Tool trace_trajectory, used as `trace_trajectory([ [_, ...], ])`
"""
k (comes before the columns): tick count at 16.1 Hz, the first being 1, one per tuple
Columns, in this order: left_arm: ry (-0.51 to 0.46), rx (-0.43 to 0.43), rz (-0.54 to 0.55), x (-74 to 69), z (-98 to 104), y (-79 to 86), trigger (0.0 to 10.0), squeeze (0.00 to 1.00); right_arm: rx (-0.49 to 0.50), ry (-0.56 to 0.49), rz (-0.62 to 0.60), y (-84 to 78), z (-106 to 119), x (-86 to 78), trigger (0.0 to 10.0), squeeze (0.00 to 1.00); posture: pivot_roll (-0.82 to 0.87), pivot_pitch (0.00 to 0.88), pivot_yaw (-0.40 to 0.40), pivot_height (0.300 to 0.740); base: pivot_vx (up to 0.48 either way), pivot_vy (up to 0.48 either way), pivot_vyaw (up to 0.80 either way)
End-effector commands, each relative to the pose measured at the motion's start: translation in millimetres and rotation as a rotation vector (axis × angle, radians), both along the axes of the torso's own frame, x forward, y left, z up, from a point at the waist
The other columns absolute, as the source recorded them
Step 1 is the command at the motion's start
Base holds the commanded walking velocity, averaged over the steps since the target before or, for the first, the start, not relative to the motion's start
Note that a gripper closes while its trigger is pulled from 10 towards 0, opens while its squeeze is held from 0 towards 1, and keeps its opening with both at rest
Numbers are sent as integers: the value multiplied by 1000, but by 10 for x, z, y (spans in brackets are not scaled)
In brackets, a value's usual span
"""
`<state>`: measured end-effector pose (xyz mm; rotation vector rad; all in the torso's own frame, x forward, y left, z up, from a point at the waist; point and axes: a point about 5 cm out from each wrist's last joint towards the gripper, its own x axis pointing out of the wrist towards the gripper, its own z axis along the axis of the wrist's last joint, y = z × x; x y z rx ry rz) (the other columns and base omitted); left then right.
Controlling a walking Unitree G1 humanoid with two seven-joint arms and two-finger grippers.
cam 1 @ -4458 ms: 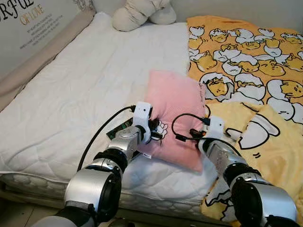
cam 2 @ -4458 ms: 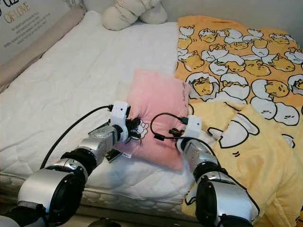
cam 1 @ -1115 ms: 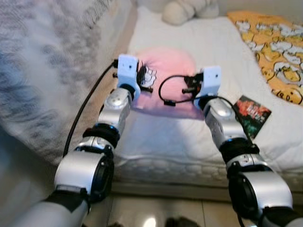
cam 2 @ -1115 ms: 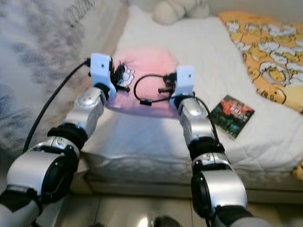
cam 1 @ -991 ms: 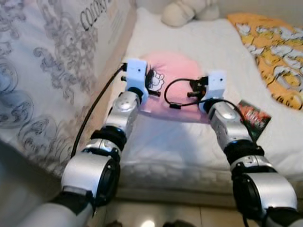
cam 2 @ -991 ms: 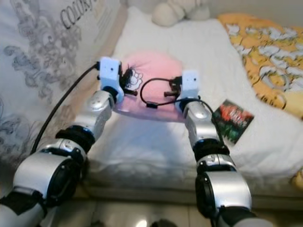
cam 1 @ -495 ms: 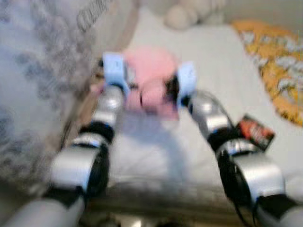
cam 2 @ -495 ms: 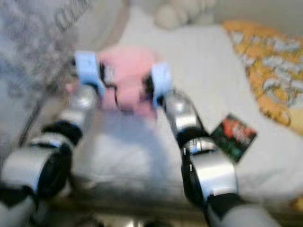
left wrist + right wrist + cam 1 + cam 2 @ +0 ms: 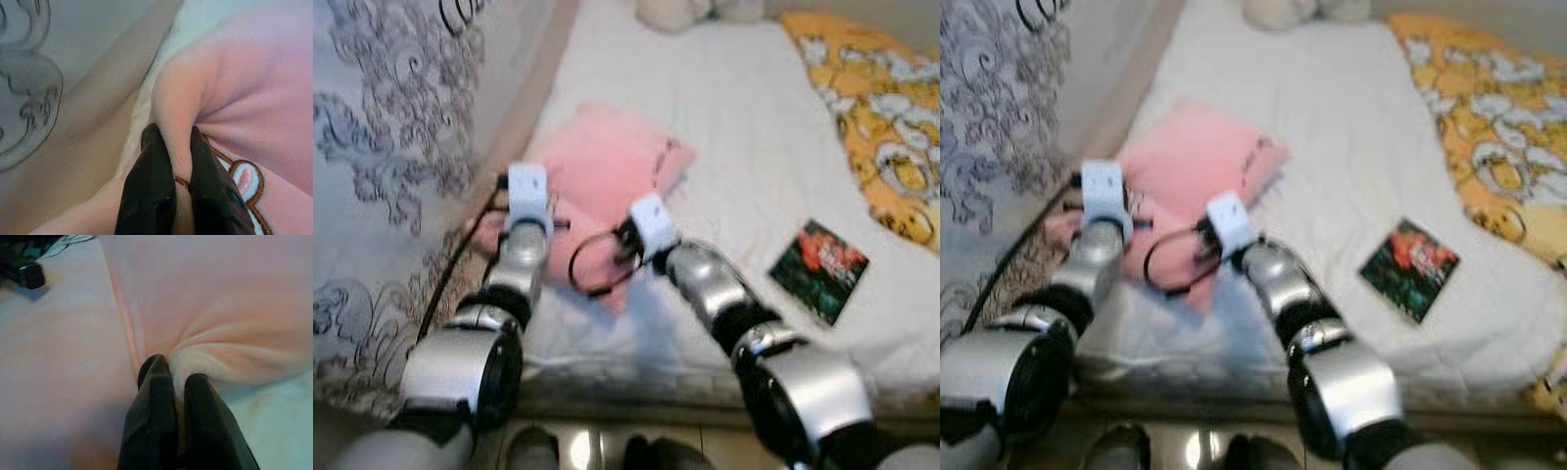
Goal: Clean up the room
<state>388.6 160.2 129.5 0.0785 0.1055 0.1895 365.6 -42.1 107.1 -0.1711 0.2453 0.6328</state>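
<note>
I have the bed (image 9: 744, 117) below me, its white quilted mattress running up to the headboard (image 9: 382, 127) at its left edge, with a yellow egg-print blanket (image 9: 871, 108) along the right edge. The pink pillow (image 9: 607, 166) lies on the mattress against the left edge, by the headboard, near the front. Both grippers pinch it: the left gripper (image 9: 173, 139) has its jaws closed narrow on a fold of the corner by an embroidered patch, the right gripper (image 9: 171, 367) clamped the same way on a bunched seam. To set it down well I would lower both wrists together until the pillow rests flat, then open both jaws at once so no corner drags. It looks soft, plush, slightly crumpled. A dark booklet (image 9: 819, 270), perhaps a magazine, lies near the front edge.
</note>
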Motion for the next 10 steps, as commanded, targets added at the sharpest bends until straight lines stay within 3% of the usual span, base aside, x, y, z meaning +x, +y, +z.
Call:
trace_trajectory([
  [1, -163, -83, 101, 95, 359, 85, 10000, 0, 12, -44, -61, -204, 139, 115, 10000, 0, 130, 158, -160, 740, 0, 0, 0],
  [3, -299, -159, 167, 125, 625, 138, 10000, 0, 65, -174, -22, -246, 544, 260, 10000, 0, 131, 142, -156, 740, 0, 0, 0],
  [5, -330, -141, 223, 84, 611, 227, 10000, 0, -7, -193, 50, -206, 566, 258, 10000, 0, 144, 130, -164, 740, 0, 0, 0],
  [6, -309, -130, 284, 22, 489, 309, 10000, 0, -36, -188, 75, -174, 545, 247, 10000, 0, 149, 134, -168, 740, 0, 0, 0],
  [8, -192, -82, 370, -134, 107, 418, 10000, 0, -188, -159, 116, -153, 342, 180, 10000, 0, 172, 143, -181, 740, 0, 0, 0],
  [10, -86, -50, 330, -208, -150, 339, 10000, 0, -280, -107, 147, -172, 107, 85, 10000, 0, 191, 151, -192, 740, 0, 0, 0],
])
